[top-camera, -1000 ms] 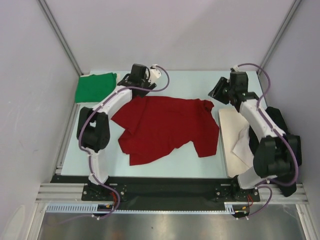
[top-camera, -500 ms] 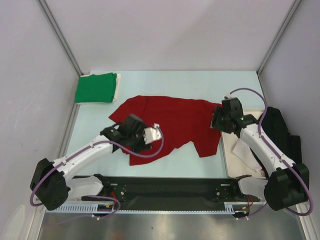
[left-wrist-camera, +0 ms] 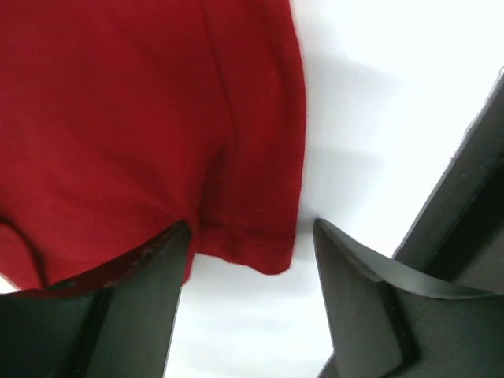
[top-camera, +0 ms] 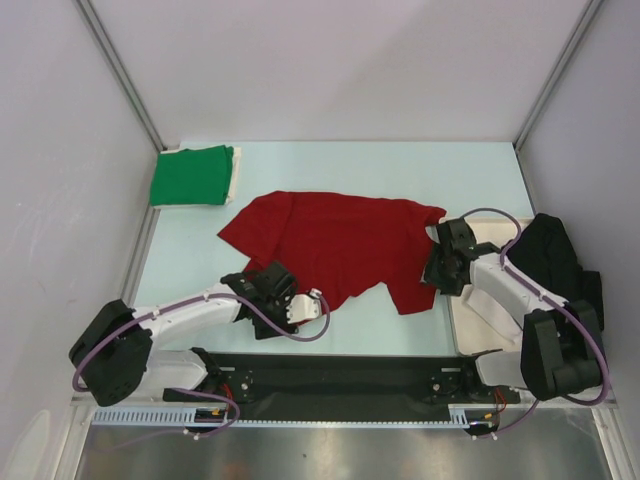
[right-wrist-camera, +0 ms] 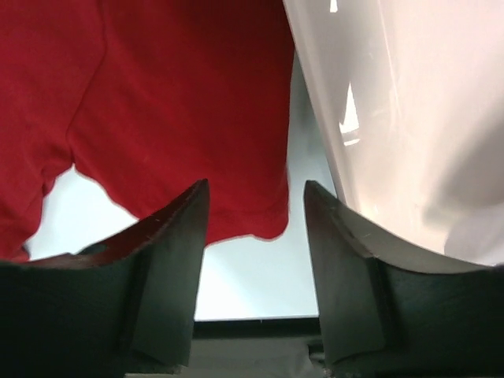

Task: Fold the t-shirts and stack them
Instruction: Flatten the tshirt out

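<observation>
Since our arms dropped low, left jaws and right jaws gape empty astride the hem of the red t-shirt (top-camera: 335, 245), not yet folded, while the green t-shirt (top-camera: 190, 175) lies folded far beyond them.

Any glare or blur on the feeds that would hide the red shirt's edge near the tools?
Left wrist: table blown out white, red t-shirt hem slightly soft. Right wrist: bright glare patches on the cream board, shirt edge readable. Top external: even light, sharp.
</observation>
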Robot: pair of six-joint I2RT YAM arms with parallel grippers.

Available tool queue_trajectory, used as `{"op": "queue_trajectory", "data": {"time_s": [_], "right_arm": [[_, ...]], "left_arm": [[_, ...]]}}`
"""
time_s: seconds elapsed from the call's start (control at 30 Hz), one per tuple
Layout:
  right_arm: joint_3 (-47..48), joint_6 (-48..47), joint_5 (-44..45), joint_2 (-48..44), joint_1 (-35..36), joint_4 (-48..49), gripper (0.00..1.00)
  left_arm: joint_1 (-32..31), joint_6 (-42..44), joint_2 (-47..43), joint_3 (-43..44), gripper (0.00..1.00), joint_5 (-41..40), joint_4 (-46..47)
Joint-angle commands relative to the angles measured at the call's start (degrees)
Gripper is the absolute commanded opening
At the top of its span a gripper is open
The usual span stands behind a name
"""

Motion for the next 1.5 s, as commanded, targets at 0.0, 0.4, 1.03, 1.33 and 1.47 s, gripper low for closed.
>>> {"op": "queue_trajectory", "data": {"time_s": [0.0,0.4,1.03,1.33,1.47], "right_arm": [[-2.08,0.07,-1.88,1.59,-2.24,3.51,0.55],[-3.07,-1.07,-4.53,-0.49,-4.35,5.91,0.0],[60.87,-8.1,1.01,-25.83,-4.44,-21.61,0.0],[83.95,-10.13,-4.62,-20.12,-4.88,-26.99,0.0],[78.69,-9.25,-4.27,-18.11,-4.97,-23.65,0.0]], "left_arm": [[-0.49,-0.78,2.38,-1.82,0.68,0.86,2.72],[1.43,-5.26,-2.43,0.0,0.0,-13.61,6.07],[11.37,-0.35,-25.65,57.21,0.0,-29.81,-23.2],[11.37,6.33,-26.0,72.09,0.0,-34.11,-21.9],[11.37,9.05,-26.35,66.83,0.0,-33.59,-16.46]]}}
